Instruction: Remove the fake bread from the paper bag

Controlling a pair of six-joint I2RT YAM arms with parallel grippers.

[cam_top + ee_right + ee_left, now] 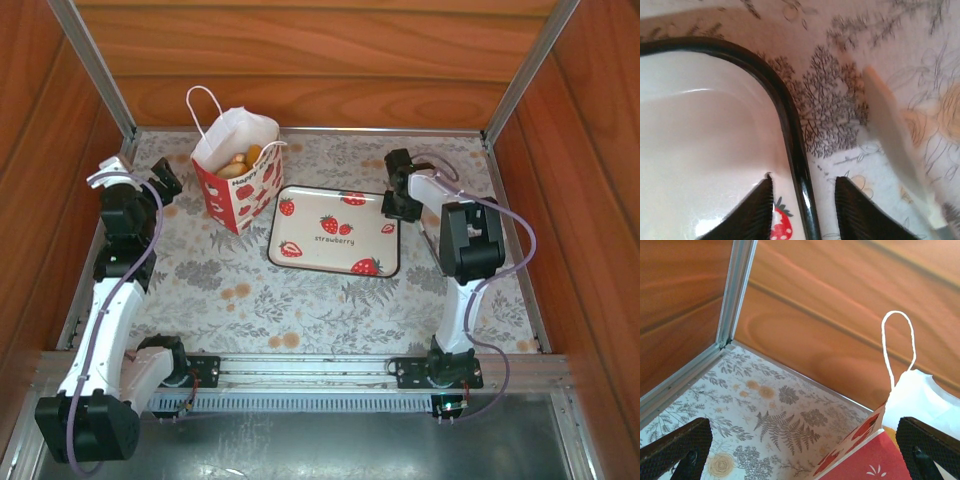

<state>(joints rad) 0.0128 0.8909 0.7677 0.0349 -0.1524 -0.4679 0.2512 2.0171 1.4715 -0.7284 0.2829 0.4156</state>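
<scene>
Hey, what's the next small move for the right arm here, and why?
Probably lift the right gripper off the tray and swing it toward the paper bag: its jaws stand slightly apart astride the tray's rim, while the fake bread sits inside the bag.

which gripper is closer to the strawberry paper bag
Left. The left gripper sits just left of the white-and-red strawberry-print paper bag; the right gripper is far across, straddling the right rim of the white strawberry tray.

The white tray (318,203) has the word "strawberry" in small dark letters at its middle. The paper bag (236,192), just left of the tray, has "Happy" on its white printed side; what follows is too small to read.
</scene>
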